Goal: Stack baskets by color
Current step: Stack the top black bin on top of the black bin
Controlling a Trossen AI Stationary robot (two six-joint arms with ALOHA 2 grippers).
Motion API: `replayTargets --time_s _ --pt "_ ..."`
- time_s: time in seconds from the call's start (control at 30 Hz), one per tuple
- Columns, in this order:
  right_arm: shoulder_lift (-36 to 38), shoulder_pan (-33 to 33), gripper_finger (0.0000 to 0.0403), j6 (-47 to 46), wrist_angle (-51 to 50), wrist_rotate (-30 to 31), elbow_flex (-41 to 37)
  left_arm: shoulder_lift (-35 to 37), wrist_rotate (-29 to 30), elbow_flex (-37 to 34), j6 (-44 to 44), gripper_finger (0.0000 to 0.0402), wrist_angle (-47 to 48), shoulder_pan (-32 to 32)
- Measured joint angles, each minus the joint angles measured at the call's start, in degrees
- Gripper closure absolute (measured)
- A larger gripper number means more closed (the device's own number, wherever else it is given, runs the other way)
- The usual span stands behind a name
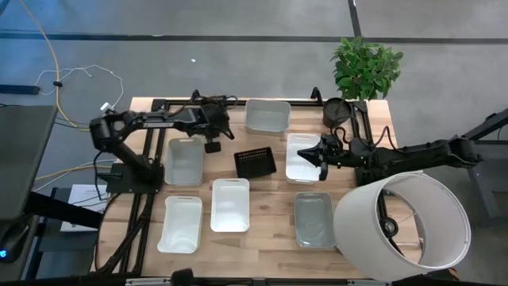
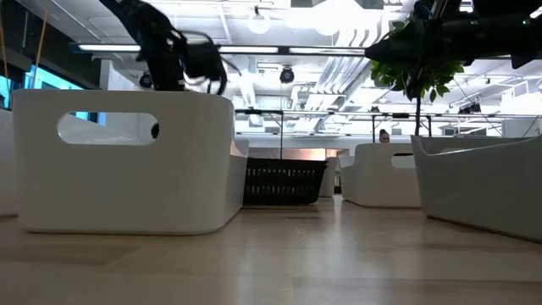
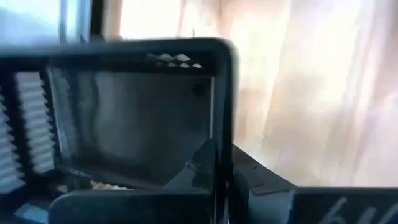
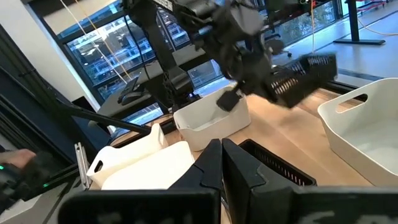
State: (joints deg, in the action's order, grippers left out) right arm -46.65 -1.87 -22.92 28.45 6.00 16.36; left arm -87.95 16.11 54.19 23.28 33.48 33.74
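High view: the left gripper hangs above the plant-side edge of the tabletop, left of centre; its load cannot be made out here. A black basket rests at the table's centre, lying from that gripper toward the opposite edge and slightly rightward, long axis roughly left to right. The right gripper hovers over a white basket just right of it. Low view: the black basket stands alone on the table at mid-depth. Left wrist view: the fingers are clamped on the wall of a second black basket. Right wrist view: that held basket hangs tilted, clear of the table; the right fingers are together, empty. Judgement: the left arm must carry its load down into the centre basket, matching long axes.
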Motion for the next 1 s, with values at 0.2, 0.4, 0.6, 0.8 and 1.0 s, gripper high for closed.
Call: replayTargets --time_s 0.2,0.4,0.6,0.8,1.0 --pt "0.0 0.0 0.0403 0.5 0.0 0.0 0.0 10.1 0.6 3.2 1.5 0.0401 5.4 -2.6" --pt "0.0 0.0 0.0403 0.7 0.0 0.0 0.0 18.6 -3.4 11.8 0.7 0.0401 9.5 -9.2" --pt "0.0 0.0 0.0403 0.4 0.0 0.0 0.0 25.7 -8.0 15.4 -1.1 0.0401 9.0 -22.9" --pt "0.0 0.0 0.0403 0.4 1.0 -0.2 0.0 25.3 5.8 15.3 -1.8 0.0401 15.5 -42.2" --pt "0.1 0.0 0.0403 0.8 4.1 -1.4 0.0 20.5 16.2 15.2 -9.4 0.0401 14.3 -54.0"
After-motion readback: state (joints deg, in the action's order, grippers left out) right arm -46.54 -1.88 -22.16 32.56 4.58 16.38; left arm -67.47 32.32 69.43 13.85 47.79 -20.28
